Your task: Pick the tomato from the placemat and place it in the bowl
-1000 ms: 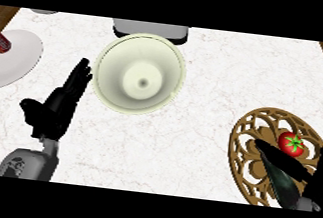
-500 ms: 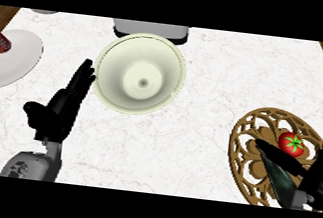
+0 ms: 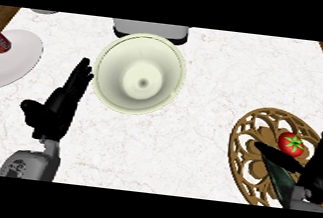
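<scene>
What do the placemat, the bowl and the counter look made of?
Placemat: carved wood or woven rattan by the look, tan openwork scrolls with a matte finish. Bowl: probably glazed ceramic, cream and smooth with a soft sheen. Counter: white marble-like stone with faint veining.

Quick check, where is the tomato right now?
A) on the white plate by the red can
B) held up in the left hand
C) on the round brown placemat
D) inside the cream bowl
C: the tomato sits on the placemat at the view's right, beside the open right hand, well apart from the bowl.
</scene>
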`<state>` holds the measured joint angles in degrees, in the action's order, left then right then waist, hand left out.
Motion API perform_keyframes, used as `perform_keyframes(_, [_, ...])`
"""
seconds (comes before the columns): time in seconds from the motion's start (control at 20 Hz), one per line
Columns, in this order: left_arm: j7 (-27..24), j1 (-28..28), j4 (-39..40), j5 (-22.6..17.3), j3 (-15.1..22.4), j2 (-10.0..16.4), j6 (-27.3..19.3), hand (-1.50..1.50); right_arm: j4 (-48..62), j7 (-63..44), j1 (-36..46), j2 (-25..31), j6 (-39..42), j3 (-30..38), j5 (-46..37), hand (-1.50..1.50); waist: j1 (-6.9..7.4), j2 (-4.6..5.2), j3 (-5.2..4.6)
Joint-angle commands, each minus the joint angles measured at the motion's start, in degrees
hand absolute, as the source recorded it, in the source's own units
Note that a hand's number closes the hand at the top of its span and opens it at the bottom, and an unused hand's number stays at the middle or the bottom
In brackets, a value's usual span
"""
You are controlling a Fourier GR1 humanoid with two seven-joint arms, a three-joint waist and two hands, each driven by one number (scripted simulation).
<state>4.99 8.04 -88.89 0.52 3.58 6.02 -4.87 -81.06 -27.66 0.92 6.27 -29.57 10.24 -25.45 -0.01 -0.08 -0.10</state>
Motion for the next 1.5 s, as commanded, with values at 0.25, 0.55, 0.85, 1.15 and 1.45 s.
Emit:
perform_keyframes(0.25, [0.1,1.7,1.2,2.1,1.0,-2.1,-1.5,0.0,10.1,6.2,4.5,3.6,5.1,-4.7,-4.4,1.5,0.22,0.19,0.12])
perform_keyframes(0.55, [-3.0,-0.7,2.3,2.1,0.2,-2.3,-0.5,0.0,4.9,7.0,3.0,1.3,5.3,-4.4,-1.2,1.5,-0.13,0.08,0.09])
perform_keyframes(0.85, [0.5,3.7,2.0,1.1,1.6,-1.8,2.0,0.0,4.1,8.1,10.8,-6.0,4.6,-30.4,-5.4,1.5,6.22,0.43,0.17])
perform_keyframes(1.15, [0.4,5.9,3.4,1.7,4.8,-3.6,3.4,0.0,0.7,5.4,23.8,-6.2,-1.0,-47.9,-1.8,1.5,10.51,0.8,0.22])
perform_keyframes(1.45, [1.1,6.0,3.7,2.3,4.4,-3.5,2.5,0.0,0.8,-4.3,35.8,-6.3,-13.2,-59.9,-8.5,1.5,8.33,-0.33,-0.13])
